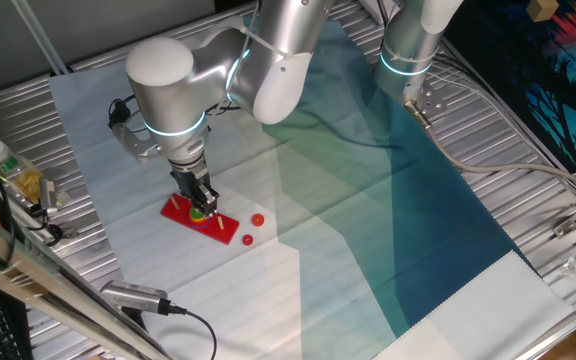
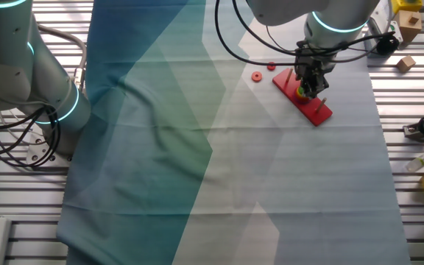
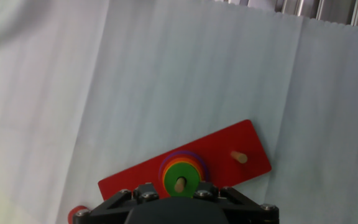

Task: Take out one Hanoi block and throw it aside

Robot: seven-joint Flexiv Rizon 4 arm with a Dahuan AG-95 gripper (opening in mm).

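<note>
Two wooden pegs (image 3: 239, 157) stand out on the red base board (image 3: 229, 149) in the hand view: one bare, the other poking up through the middle of the green disc (image 3: 180, 177). That disc sits at the top of a stack, with rings of yellow, orange, red and purple showing around its edge. The black body of the hand fills the bottom edge just below the stack, and the fingertips themselves show there, apart, on either side of its near edge.

From one fixed view the gripper (image 1: 199, 208) hangs straight down over the board, right at the stack, with a speck of green and yellow showing at its tip. I cannot tell how far the fingers are spread, or whether they have hold of the disc.

Just beyond the board, two small red discs (image 1: 257, 219) lie loose on the pale cloth (image 1: 348, 230), near each other and a little apart from the board's end.

Farther off, the cloth turns teal across the slatted metal table (image 1: 528, 180).
</note>
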